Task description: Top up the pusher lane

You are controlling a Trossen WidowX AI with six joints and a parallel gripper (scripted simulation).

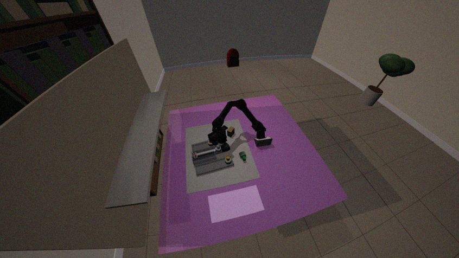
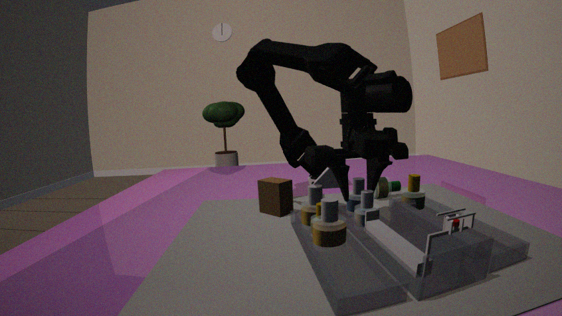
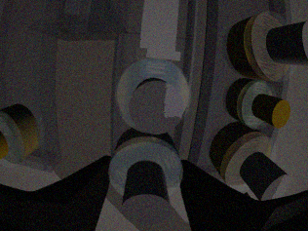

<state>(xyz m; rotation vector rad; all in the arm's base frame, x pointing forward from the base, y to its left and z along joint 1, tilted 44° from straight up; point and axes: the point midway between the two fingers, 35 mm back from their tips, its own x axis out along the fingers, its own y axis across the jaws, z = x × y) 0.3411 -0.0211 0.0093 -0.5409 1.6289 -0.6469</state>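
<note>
Pale-blue jar with a grey cylindrical cap [image 3: 144,177], upright at the front mouth of the middle sprung lane, clamped between the black fingers of the parallel-jaw gripper [image 2: 357,188]. Matching pale-blue jar [image 3: 153,96] directly behind it in the same lane; whether the two touch cannot be told. White pusher plate [image 2: 371,214] stands against the rear jar in the exterior view, with its pale bar [image 2: 392,242] running back along the lane; the wrist view shows the plate's edge just behind the rear jar. Three yellow-bodied jars [image 2: 329,228] seen in the left lane from outside; the wrist view shows all three on its right side. One more yellow-capped jar [image 2: 413,191] in the far lane, one green jar [image 2: 386,186] lying on its side beyond the rack, one brown cube [image 2: 275,195]. Grey translucent three-lane rack [image 2: 353,271] on a grey mat [image 1: 224,179], on a purple tabletop; tiled floor, beige walls, one potted plant [image 2: 224,129], one wall clock [image 2: 222,31], one cork board [image 2: 462,46].
</note>
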